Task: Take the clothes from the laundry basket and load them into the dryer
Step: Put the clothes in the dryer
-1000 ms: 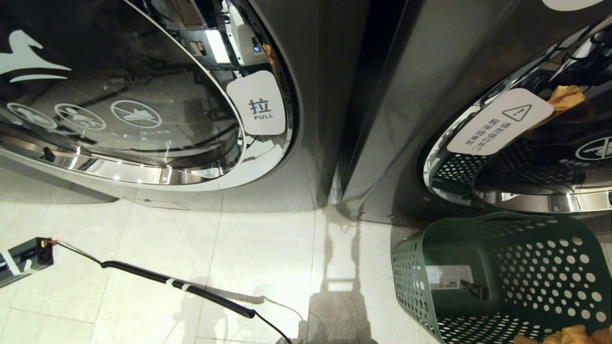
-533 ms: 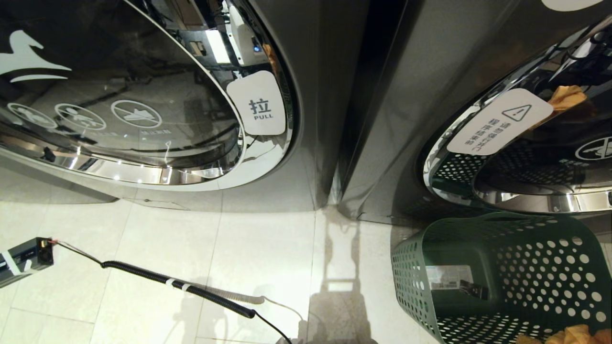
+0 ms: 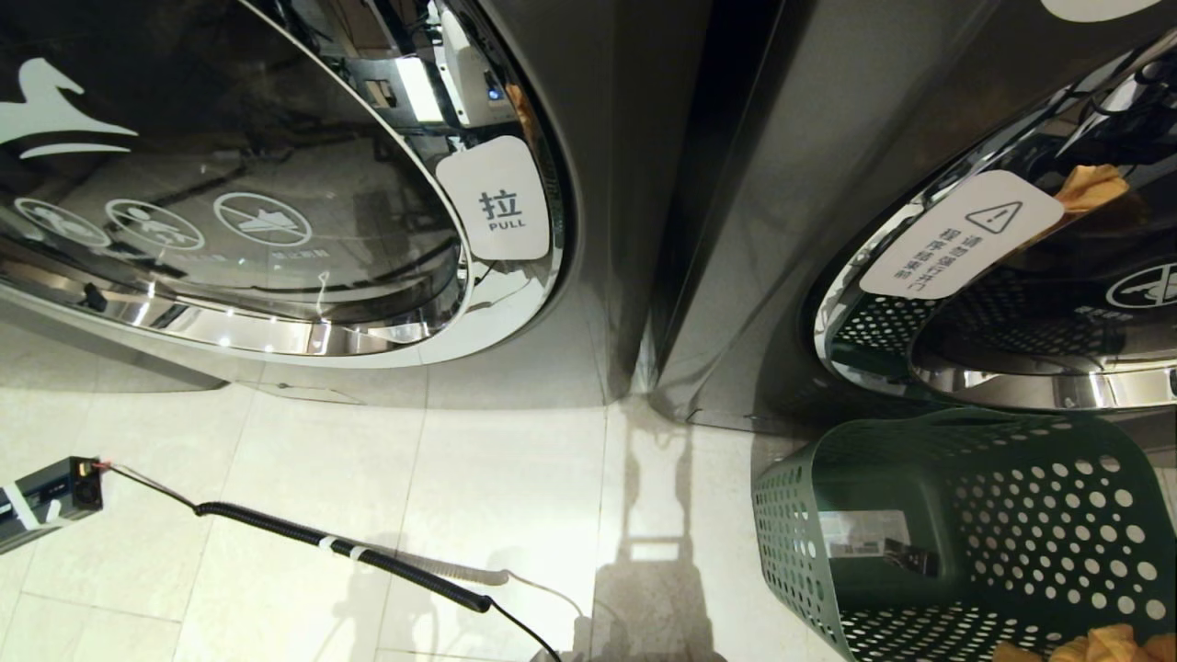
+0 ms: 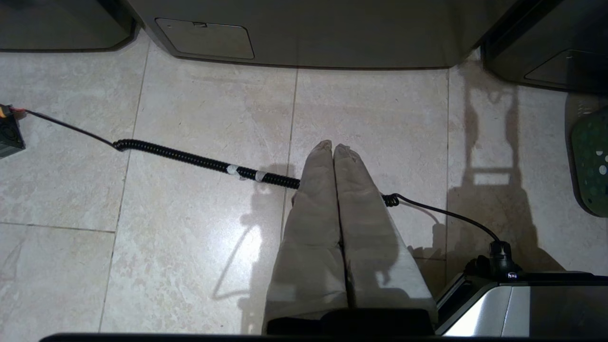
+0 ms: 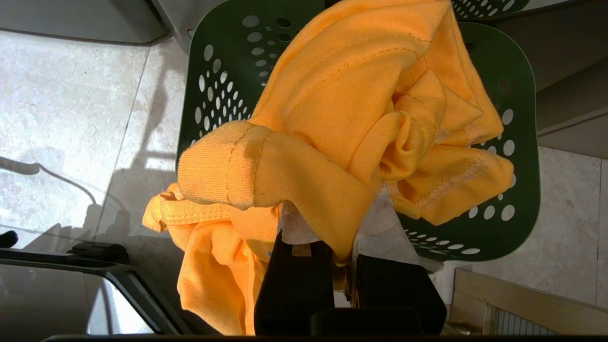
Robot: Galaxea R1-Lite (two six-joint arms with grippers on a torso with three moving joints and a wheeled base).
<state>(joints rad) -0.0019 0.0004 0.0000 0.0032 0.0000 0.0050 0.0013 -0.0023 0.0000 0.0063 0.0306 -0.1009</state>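
Observation:
An orange garment [image 5: 332,109] is bunched up in my right gripper [image 5: 339,223], which is shut on a fold of it. It hangs just above the green perforated laundry basket [image 5: 223,71]. In the head view the basket [image 3: 1011,478] stands on the floor at the lower right, below the right-hand dryer's round door [image 3: 1039,386], and only a scrap of the orange garment [image 3: 1094,644] shows at the bottom edge. A second dryer's door [image 3: 276,184] fills the upper left. My left gripper [image 4: 332,147] is shut and empty above the floor tiles.
A coiled black cable [image 3: 340,547] runs across the pale tiles from a small black box [image 3: 51,501] toward my base [image 4: 522,304]. The left door carries a white PULL label [image 3: 501,207]. A narrow gap separates the two machines.

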